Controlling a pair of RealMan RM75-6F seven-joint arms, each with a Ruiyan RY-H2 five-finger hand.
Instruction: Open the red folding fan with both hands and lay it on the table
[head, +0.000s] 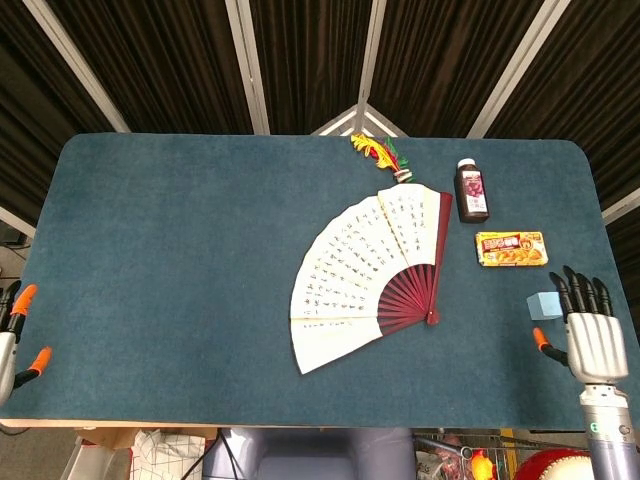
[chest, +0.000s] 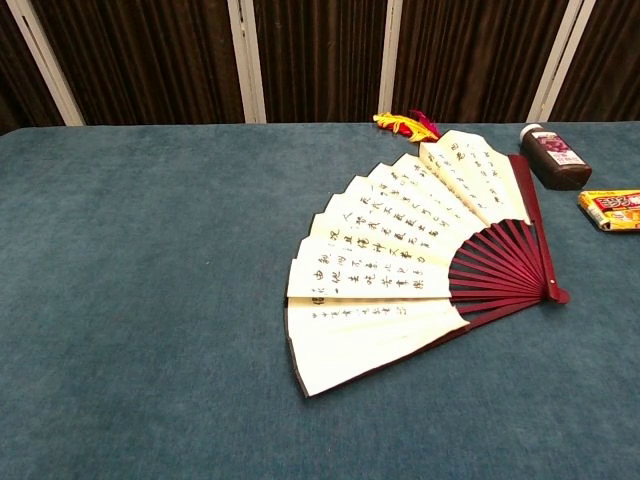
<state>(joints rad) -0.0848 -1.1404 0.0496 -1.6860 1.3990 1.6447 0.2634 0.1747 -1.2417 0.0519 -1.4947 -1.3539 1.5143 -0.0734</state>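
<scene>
Table: a blue-green, felt-like cloth covers the table from edge to edge; dark pleated curtains with pale frame bars stand behind its far side.
Left hand: the left hand shows only at the near left edge of the head view, above the edge of the cloth, with two orange fingertips apart and nothing between them; it looks parked clear of the work.
Right hand: the right hand is at the near right, palm down, dark fingers straight and slightly spread, orange-tipped thumb out to the side, holding nothing.
Blue block: a small pale blue block lies just beside the right hand's fingertips, partly hidden by them.
Fan: the red folding fan lies flat right of centre, well apart from both hands; dark red ribs meet at a pivot on its near right, and a cream pleated leaf with columns of black characters spreads left and far. Spread and released like this, the task looks finished.
Packet: a flat yellow packet lies right of the fan.
Bottle: a dark bottle with a pale cap lies on its side farther back.
Shuttlecock: a red, yellow and green feather shuttlecock lies just beyond the fan's far tip towards the far edge.
</scene>
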